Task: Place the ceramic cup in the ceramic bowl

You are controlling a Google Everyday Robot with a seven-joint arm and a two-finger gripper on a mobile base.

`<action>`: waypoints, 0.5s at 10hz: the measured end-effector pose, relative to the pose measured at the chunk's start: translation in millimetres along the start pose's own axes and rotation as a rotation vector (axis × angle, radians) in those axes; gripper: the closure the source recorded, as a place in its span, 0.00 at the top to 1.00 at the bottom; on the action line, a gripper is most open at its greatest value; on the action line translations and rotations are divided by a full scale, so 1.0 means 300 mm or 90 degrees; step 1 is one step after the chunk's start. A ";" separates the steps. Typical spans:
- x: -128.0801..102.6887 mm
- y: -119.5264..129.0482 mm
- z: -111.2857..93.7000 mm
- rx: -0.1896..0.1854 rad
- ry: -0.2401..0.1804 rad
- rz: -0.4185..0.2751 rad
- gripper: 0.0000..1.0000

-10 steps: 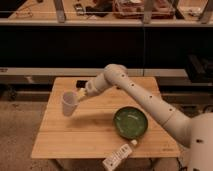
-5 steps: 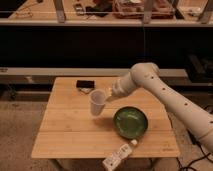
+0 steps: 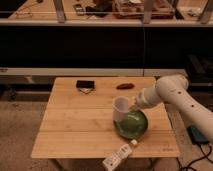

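Gripper (image 3: 133, 105) clamped on ceramic cup (image 3: 121, 108); cup over ceramic bowl (image 3: 132, 125) left rim.

No writing, label, brand, number or sign can be read anywhere. The white bottle at the front edge of the worktop (image 3: 75, 130) carries dark marks, but none can be made out as letters or digits. The ceramic cup (image 3: 120, 109), the ceramic bowl (image 3: 132, 125) and the white arm show plain surfaces. The hand (image 3: 133, 106) sits at the cup's right side, over the bowl's far rim, and bears no legible marking.
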 end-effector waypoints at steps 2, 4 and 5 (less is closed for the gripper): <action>-0.030 0.113 -0.021 -0.053 0.004 0.028 0.08; -0.054 0.150 -0.007 -0.074 0.005 0.038 0.27; -0.063 0.155 0.009 -0.076 0.008 0.044 0.39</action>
